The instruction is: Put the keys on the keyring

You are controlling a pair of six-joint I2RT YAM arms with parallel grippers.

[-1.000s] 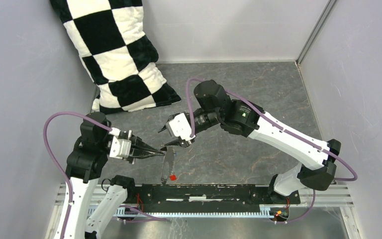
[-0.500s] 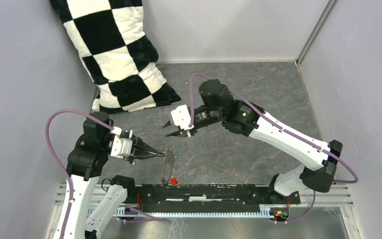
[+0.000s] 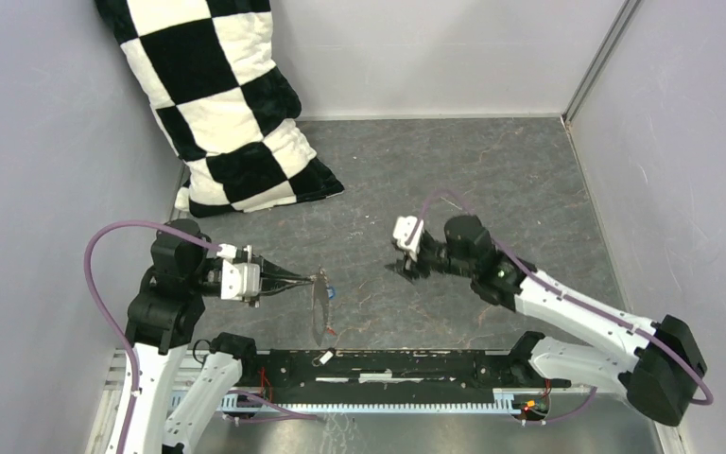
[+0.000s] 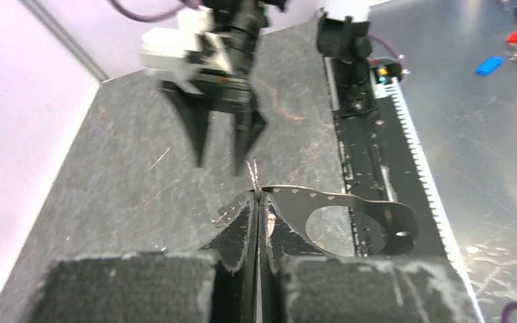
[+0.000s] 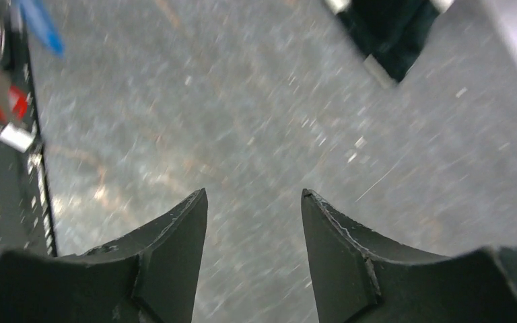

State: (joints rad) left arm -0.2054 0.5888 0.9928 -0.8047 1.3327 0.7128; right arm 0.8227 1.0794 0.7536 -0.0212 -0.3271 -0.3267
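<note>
Grey keyring (image 3: 320, 307) in left hand (image 3: 312, 278), near rail (image 3: 416, 363).

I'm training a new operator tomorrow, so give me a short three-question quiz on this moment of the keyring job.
1. True or false: the right gripper is open with nothing between its fingers.
2. What pinches the keyring? A) the left gripper B) the right gripper C) nothing
3. Fill in: the black-and-white checkered ___ leans in the far left corner.

Key: 1 true. 2 A. 3 pillow.
</note>
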